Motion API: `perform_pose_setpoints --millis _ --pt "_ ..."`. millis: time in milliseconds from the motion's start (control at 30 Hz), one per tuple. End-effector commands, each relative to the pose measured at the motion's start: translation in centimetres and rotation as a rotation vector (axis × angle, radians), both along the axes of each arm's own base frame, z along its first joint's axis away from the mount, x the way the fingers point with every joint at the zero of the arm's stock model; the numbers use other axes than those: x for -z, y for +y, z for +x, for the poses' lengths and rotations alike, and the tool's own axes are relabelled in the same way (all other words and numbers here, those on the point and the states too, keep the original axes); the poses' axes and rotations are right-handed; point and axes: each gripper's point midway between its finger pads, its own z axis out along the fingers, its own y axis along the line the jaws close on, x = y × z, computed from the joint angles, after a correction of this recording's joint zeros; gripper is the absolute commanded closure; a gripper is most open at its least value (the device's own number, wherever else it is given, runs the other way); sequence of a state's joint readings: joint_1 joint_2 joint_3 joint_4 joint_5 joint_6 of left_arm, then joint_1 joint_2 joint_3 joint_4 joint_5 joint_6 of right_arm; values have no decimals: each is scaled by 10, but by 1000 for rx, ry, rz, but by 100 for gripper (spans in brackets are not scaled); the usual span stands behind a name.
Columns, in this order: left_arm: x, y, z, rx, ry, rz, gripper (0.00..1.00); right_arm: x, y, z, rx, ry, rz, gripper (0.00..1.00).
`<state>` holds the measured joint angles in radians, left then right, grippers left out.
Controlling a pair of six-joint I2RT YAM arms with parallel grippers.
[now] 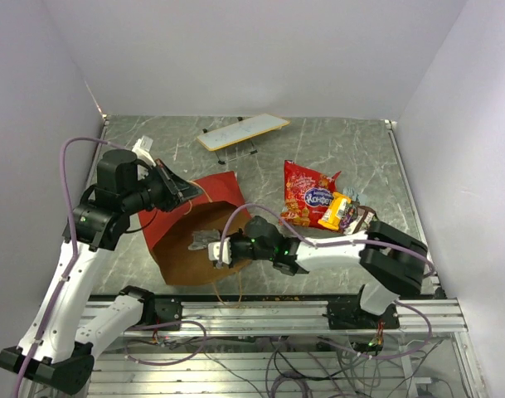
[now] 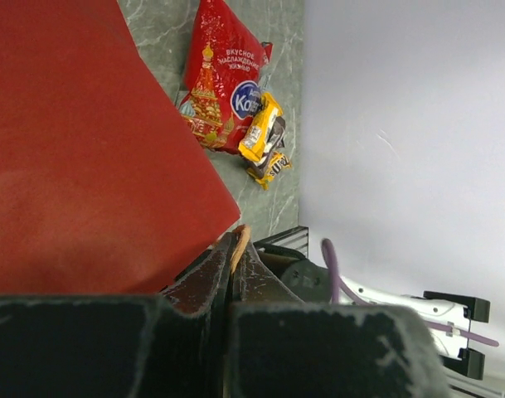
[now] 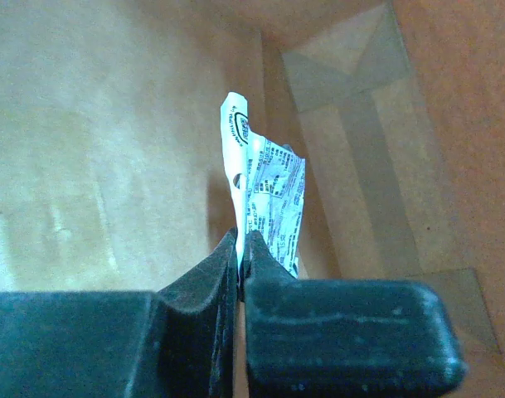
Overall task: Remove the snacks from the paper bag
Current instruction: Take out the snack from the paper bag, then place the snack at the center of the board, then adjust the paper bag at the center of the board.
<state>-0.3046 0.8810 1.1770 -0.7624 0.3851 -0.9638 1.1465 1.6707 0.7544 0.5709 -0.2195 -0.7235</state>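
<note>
The paper bag (image 1: 211, 195) lies on its side, red outside, its brown mouth facing the near edge. My left gripper (image 1: 179, 189) is shut on the bag's tan cord handle; in the left wrist view a tan strip shows between its jaws (image 2: 234, 242) beside the red bag wall (image 2: 78, 149). My right gripper (image 1: 216, 249) reaches into the bag's mouth and is shut (image 3: 242, 245) on a small silver candy packet (image 3: 269, 195), which hangs upright against the kraft interior. The red chip bag (image 1: 306, 195) and a yellow packet (image 1: 335, 211) lie on the table to the right of the bag.
A flat white board on thin legs (image 1: 242, 131) stands at the back. More small packets (image 1: 357, 201) lie beside the yellow one, near the right arm's base. The left wrist view shows the chip bag (image 2: 223, 79), the yellow packet (image 2: 260, 128) and a brown one (image 2: 273, 166) near the white wall.
</note>
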Motion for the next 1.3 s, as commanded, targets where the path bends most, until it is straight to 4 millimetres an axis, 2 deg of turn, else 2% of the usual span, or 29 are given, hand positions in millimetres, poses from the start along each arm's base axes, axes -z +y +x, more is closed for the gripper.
perform_pose_setpoints --millis 0,100,200,267,333,500,600,667,767,833,933,1100,1267 --pt "-10 -3 10 -3 -43 -31 93 -35 -11 -29 -79 78 55 100" --pt "-11 -4 12 -3 -47 -33 93 -62 -25 -41 -108 97 64 100" --pt "-12 -6 14 0 -47 -42 93 -98 -40 -50 -101 128 75 100" --pt "-17 -10 15 11 -52 -70 93 -128 -53 -49 -55 137 104 100" --pt "-28 -17 16 34 -64 -122 93 -167 -65 -46 -6 108 174 100" --pt "-68 -28 25 52 -129 -254 93 -277 -106 -12 260 17 486 100" --pt "-85 -34 31 68 -149 -299 93 -333 -127 12 427 -14 632 100" --pt "-88 -36 37 77 -157 -301 93 -352 -131 23 497 -18 679 100" --pt "-74 -36 43 67 -123 -264 93 -369 -132 37 580 -3 728 100" --pt "-66 -33 45 53 -116 -240 93 -371 -137 52 668 13 756 100" --pt "-52 -18 46 10 -119 -119 93 -362 -141 75 793 80 753 100" --pt "-9 12 36 -36 -52 100 93 -342 -157 116 904 234 733 100" --pt "32 40 23 -84 28 282 93 -313 -194 153 1041 240 655 100"
